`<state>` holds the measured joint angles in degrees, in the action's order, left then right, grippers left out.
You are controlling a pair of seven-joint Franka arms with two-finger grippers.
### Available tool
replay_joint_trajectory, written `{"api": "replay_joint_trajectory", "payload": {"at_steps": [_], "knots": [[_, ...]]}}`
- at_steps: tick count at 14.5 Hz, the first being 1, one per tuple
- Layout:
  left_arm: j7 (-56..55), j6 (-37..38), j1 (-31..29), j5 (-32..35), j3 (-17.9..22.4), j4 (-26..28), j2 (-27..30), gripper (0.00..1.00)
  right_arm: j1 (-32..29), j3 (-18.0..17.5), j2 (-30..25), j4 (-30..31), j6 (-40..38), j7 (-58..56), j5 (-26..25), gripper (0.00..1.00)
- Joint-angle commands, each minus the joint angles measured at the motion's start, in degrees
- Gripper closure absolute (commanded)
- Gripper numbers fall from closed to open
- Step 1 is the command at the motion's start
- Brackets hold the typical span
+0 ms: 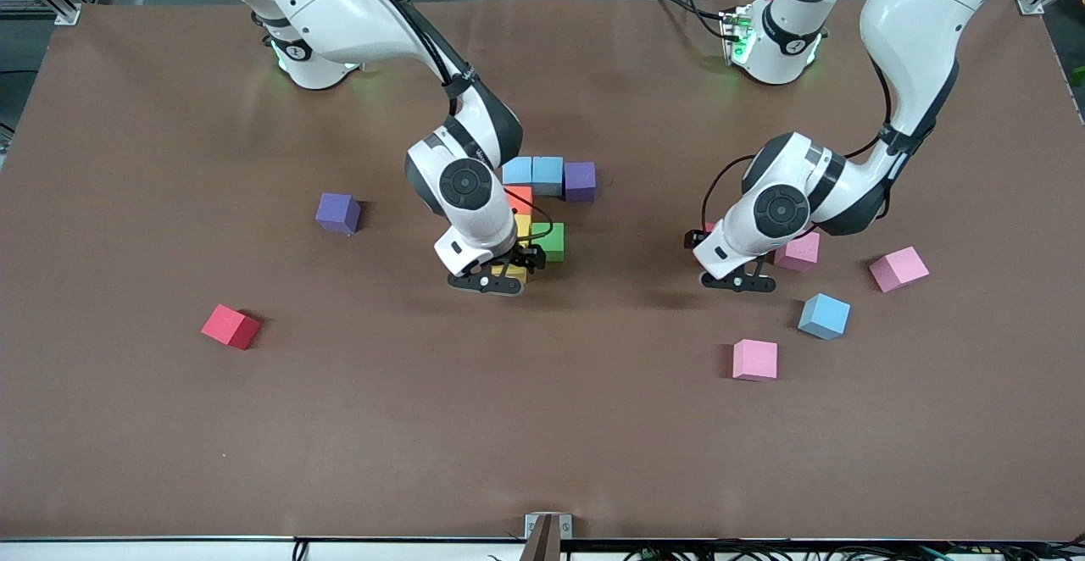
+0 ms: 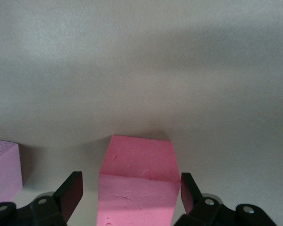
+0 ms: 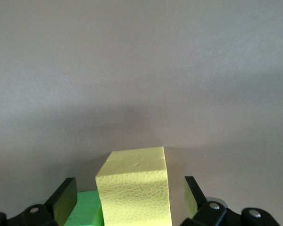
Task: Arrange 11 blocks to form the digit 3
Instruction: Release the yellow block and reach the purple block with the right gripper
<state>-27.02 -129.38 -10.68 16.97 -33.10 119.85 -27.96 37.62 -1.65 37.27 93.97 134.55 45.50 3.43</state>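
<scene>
The digit 3 [image 1: 542, 205] stood half-built mid-surface. The right claw [image 1: 486, 280], wide open, straddled a yellow block [image 3: 134, 188] at the figure's six o'clock, apparently just placed. The left claw [image 2: 132, 193] bracketed a pink block [image 2: 137, 188] without touching it, likely the next piece.

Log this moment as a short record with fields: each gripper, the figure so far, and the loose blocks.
right gripper: open, fingers astride the yellow block at the partial figure, green block beside it
left gripper: open around a pink block, fingers not yet touching it
figure so far: two blue blocks and a purple block in a row, orange block below them
loose blocks: purple, red, blue, three pink
</scene>
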Motion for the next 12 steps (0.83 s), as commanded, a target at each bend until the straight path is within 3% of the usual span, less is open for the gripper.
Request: {"api": "replay_joint_trajectory", "payload": {"at_steps": [1, 2, 3, 4, 5, 9, 12], "knots": [[0.48, -1.14, -0.83, 0.87, -0.39, 0.57, -0.69, 0.18, -3.24, -0.73, -2.9, 0.42, -3.23, 0.38, 0.26, 0.0], [0.57, -1.14, -0.92, 0.78, -0.39, 0.39, -0.6, 0.27, -4.74, -0.73, -4.21, 0.42, -4.98, 0.21, 0.26, 0.0], [0.48, -0.88, -0.92, 0.78, -0.39, 0.04, -0.43, 0.51, -6.58, -0.55, -5.7, 0.68, -7.44, 0.03, 0.18, 0.0], [0.3, -0.7, -0.92, 0.44, -0.39, -0.57, -0.34, 0.68, -8.6, -0.38, -7.02, 1.12, -9.55, 0.03, 0.0, 0.0], [-0.22, -0.44, -0.92, 0.08, -0.3, -2.15, -0.42, 0.78, -10.36, -0.29, -8.26, 2.87, -9.92, -0.06, -0.44, 0.0], [-6.62, 5.87, -0.66, -4.22, -1.96, -5.92, 2.56, 0.81, -17.74, -0.2, -13.26, 11.38, -9.05, -9.78, -0.88, 0.0], [-15.74, 11.07, -0.39, -4.4, -3.28, -10.15, 3.18, 0.85, -19.25, -0.11, -20.2, 23.06, -3.78, -13.15, -3.32, 0.0]]}}
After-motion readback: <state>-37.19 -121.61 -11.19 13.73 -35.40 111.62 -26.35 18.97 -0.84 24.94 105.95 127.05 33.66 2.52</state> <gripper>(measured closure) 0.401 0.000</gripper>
